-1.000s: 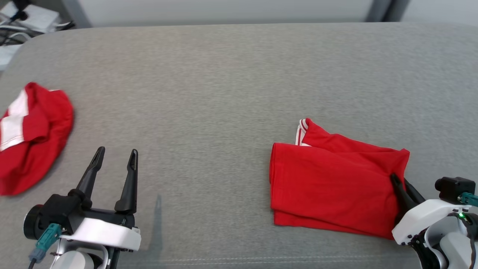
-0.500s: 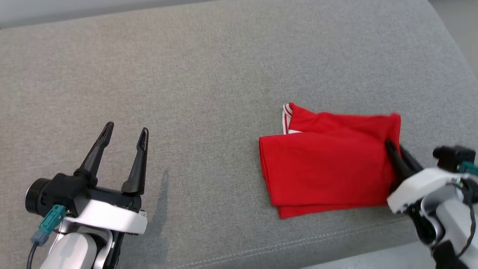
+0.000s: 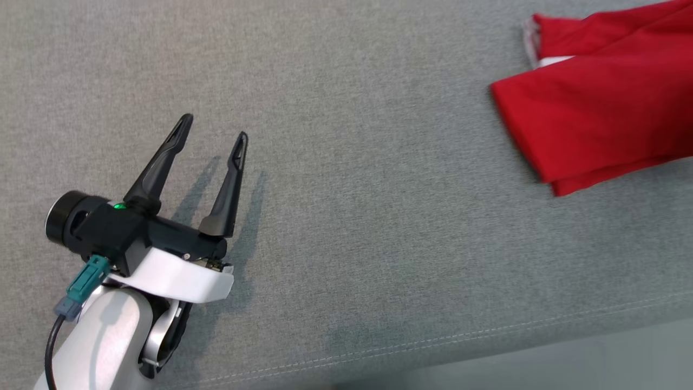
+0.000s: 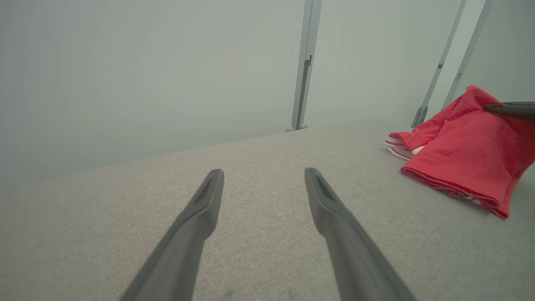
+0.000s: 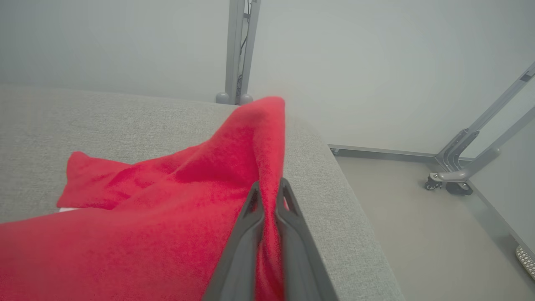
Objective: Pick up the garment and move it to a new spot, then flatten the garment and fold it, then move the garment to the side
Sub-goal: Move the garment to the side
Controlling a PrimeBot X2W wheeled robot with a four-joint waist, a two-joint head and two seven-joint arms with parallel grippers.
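right claw [image 5: 269,186] pinching red garment [image 5: 167,209] edge on grey cushion [image 3: 379,216]; left claw [image 3: 215,126] spread, empty.

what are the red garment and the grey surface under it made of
Garment: soft knit fabric, likely cotton jersey, matte; it drapes and creases, with a fuzzy texture close up. Surface: woven upholstery cloth, matte heathered grey, with a stitched seam near its edge; padding beneath is a guess.

Bare grey surface [image 3: 379,216] lies between the left gripper [image 3: 214,125] and the folded red garment [image 3: 595,108]. That garment blocks the right side.
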